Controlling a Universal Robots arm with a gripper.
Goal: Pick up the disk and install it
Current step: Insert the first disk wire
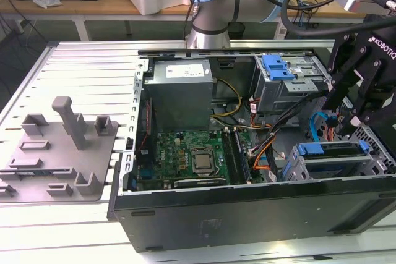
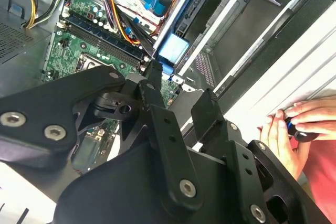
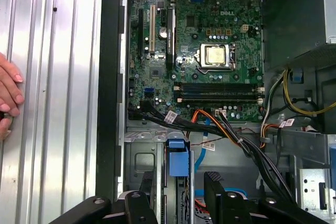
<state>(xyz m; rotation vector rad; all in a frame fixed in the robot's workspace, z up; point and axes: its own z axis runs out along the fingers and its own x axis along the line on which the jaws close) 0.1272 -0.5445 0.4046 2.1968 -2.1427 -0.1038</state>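
Observation:
The disk (image 1: 331, 157) sits edge-up in the lower drive cage (image 1: 309, 171) at the front corner of the open computer case, on the exterior view's right. Its blue plastic bracket (image 3: 177, 161) runs along the top edge. My black gripper (image 1: 354, 122) hovers just above that cage. In the first wrist view my gripper (image 3: 178, 195) is open, and its two fingers stand apart on either side of the blue bracket end without closing on it. The second wrist view shows the same blue end (image 2: 172, 51) just beyond my gripper (image 2: 179, 85).
Inside the case are a motherboard (image 1: 185, 159), a grey power supply box (image 1: 179, 91), a second drive cage with a blue latch (image 1: 278, 66) and bundled cables (image 3: 231, 129). A grey moulded fixture (image 1: 62, 146) lies on the slatted table. A person's hand (image 3: 8, 95) rests beside the case.

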